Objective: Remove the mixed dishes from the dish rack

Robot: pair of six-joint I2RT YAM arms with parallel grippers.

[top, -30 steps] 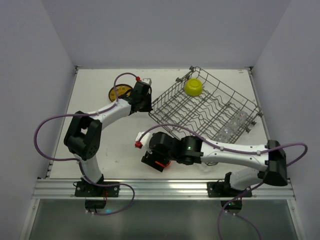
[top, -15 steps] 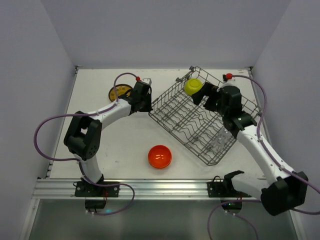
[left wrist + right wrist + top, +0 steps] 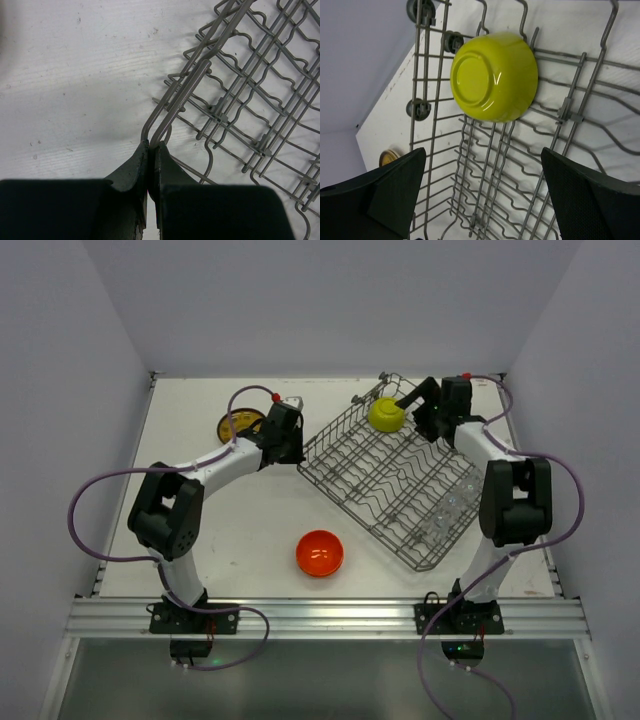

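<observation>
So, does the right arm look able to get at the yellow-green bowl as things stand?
Probably yes. The right tool is open and points at the yellow-green bowl, base toward it in the dish rack, with nothing between them. Rack wires beside the bowl might crowd a finger.

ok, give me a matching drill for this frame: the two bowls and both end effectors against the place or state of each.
Things:
1. yellow-green bowl
2. orange bowl
3. left end effector
4. right end effector

Place or state:
A. shut on a rim wire of the dish rack
B. on the bare table, outside the rack, near side
C. open, fingers wide apart, holding nothing
D. inside the rack, in its far corner

Pairs: 1-D, 2-B, 3-A, 4-C
</observation>
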